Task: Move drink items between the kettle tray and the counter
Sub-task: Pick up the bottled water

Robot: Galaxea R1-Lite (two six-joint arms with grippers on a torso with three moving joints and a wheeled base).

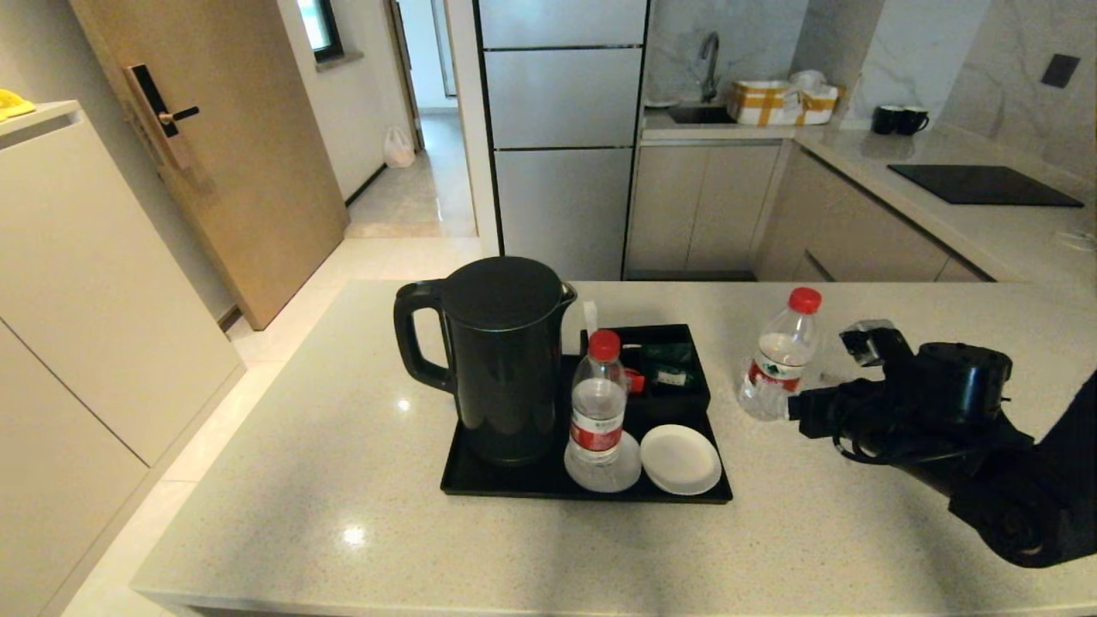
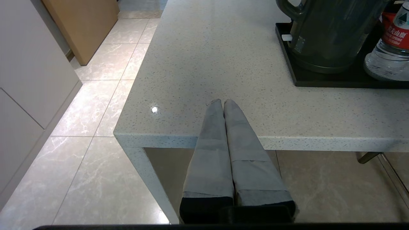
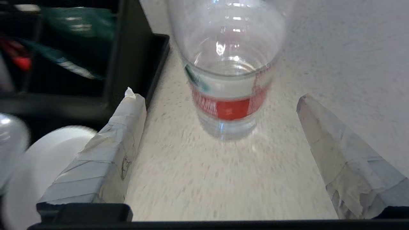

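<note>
One red-capped water bottle [image 1: 597,401] stands on the left white coaster of the black kettle tray [image 1: 548,482], beside the black kettle [image 1: 500,358]. A second bottle [image 1: 778,355] [image 3: 228,80] stands on the grey speckled counter [image 1: 360,446], just right of the tray. My right gripper [image 1: 793,404] [image 3: 220,95] is open close in front of this bottle, a finger to either side and apart from it. My left gripper [image 2: 222,101] is shut and empty, hovering at the counter's near left edge, away from the tray [image 2: 319,83].
The tray's right coaster [image 1: 680,459] is bare, and the compartment box [image 1: 664,364] holds red and green sachets. A hob [image 1: 984,184], two black mugs [image 1: 898,119] and a sink sit on the far worktop. A fridge [image 1: 561,128] stands beyond the counter.
</note>
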